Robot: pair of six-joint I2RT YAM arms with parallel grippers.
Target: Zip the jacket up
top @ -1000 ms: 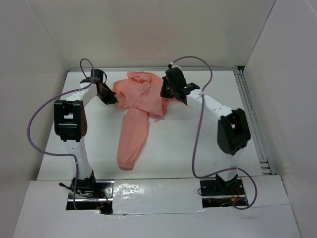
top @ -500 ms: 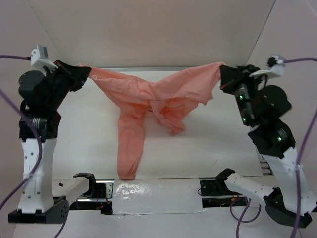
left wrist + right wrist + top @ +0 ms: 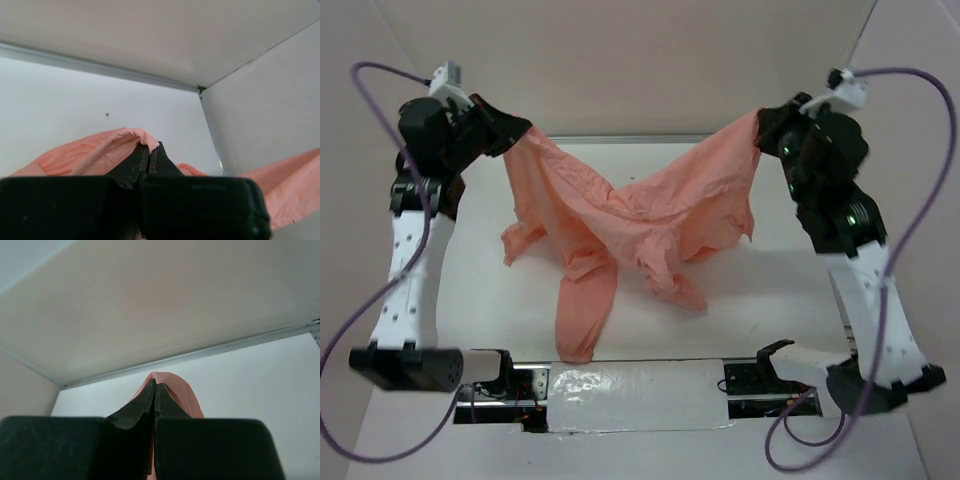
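Note:
The salmon-pink jacket [image 3: 630,215] hangs in the air, stretched between my two raised grippers, its middle sagging in wrinkles. One long sleeve [image 3: 582,310] trails down onto the white table. My left gripper [image 3: 517,135] is shut on the jacket's upper left edge; in the left wrist view the fabric [image 3: 107,147] folds over the closed tips [image 3: 150,150]. My right gripper [image 3: 765,130] is shut on the upper right edge; the fabric [image 3: 182,397] shows behind its closed tips [image 3: 155,387]. I cannot see the zipper.
The white table [image 3: 760,290] is walled at the back and both sides. A metal rail [image 3: 845,320] runs along its right edge. The arm bases [image 3: 500,375] stand at the near edge beside silver tape [image 3: 630,385].
The jacket went from a heap on the table to hanging between both raised grippers. Since half a second ago the grippers have come closer together, so it sags lower.

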